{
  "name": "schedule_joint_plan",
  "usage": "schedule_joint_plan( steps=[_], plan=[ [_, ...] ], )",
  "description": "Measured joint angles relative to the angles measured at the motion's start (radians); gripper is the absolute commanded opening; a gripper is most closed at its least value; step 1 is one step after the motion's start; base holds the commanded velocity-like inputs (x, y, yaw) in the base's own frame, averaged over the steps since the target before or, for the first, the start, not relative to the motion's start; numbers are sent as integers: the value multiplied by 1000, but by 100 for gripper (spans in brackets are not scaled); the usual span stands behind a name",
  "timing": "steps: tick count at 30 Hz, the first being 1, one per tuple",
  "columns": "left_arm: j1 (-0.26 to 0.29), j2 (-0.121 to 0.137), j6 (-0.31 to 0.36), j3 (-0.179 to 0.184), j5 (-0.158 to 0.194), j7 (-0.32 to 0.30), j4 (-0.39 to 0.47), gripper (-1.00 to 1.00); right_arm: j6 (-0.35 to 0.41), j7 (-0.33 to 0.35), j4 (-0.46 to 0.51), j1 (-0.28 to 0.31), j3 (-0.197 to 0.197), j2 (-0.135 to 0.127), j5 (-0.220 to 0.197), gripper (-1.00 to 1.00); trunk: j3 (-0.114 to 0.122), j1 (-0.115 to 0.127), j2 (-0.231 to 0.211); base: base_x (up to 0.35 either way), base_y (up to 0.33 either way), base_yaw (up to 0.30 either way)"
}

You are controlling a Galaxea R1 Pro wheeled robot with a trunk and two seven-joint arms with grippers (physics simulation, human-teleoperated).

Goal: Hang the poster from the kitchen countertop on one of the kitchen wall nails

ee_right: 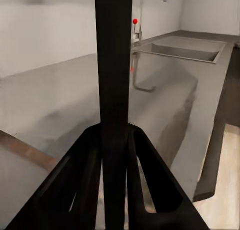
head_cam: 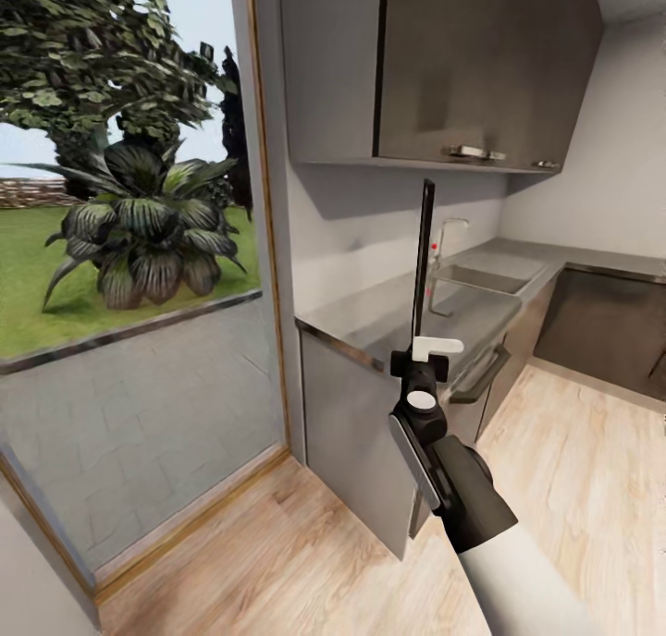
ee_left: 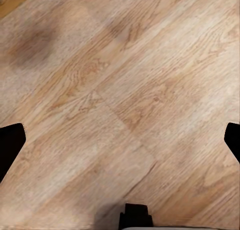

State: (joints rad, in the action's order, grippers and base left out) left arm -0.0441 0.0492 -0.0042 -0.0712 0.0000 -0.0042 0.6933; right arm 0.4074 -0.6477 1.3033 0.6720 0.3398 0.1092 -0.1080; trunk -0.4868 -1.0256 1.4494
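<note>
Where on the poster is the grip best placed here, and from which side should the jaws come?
At its bottom edge, from below, as the right gripper has it now. The poster stands upright and edge-on as a thin dark slab, so its two flat faces suit jaws closing across its thickness. In the right wrist view it rises from between the fingers, above the kitchen countertop.

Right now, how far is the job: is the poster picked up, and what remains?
Done: the poster is off the kitchen countertop, standing upright and edge-on above it. In hand: the right claw is shut on its lower edge; in the right wrist view both fingers press the dark slab. The left claw is open over the wooden floor. Left: hanging it; I see no nail on the wall yet.
</note>
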Motion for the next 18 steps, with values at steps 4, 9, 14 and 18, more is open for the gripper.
schedule_joint_plan(
  steps=[4, 9, 14, 18],
  plan=[
    [0, 0, 0, 0, 0, 0, 0, 100, -2, 0, 24, -7, 0, -1, 1, -100, 0, 0, 0, -328, -19, 0],
    [0, 0, 1, 0, 0, 0, 0, 100, -2, 0, 34, -16, 0, -1, 0, -100, 0, 0, 0, -282, -150, 0],
    [0, 0, 1, 0, 0, 0, 0, 100, -3, 1, 42, -40, 0, -2, -1, -100, 0, 0, 0, -128, -177, 0],
    [0, 0, 1, 0, 0, 0, 0, 100, -4, 1, 44, -47, 0, -3, -1, -100, 0, 0, 0, -62, -104, 0]
  ],
)
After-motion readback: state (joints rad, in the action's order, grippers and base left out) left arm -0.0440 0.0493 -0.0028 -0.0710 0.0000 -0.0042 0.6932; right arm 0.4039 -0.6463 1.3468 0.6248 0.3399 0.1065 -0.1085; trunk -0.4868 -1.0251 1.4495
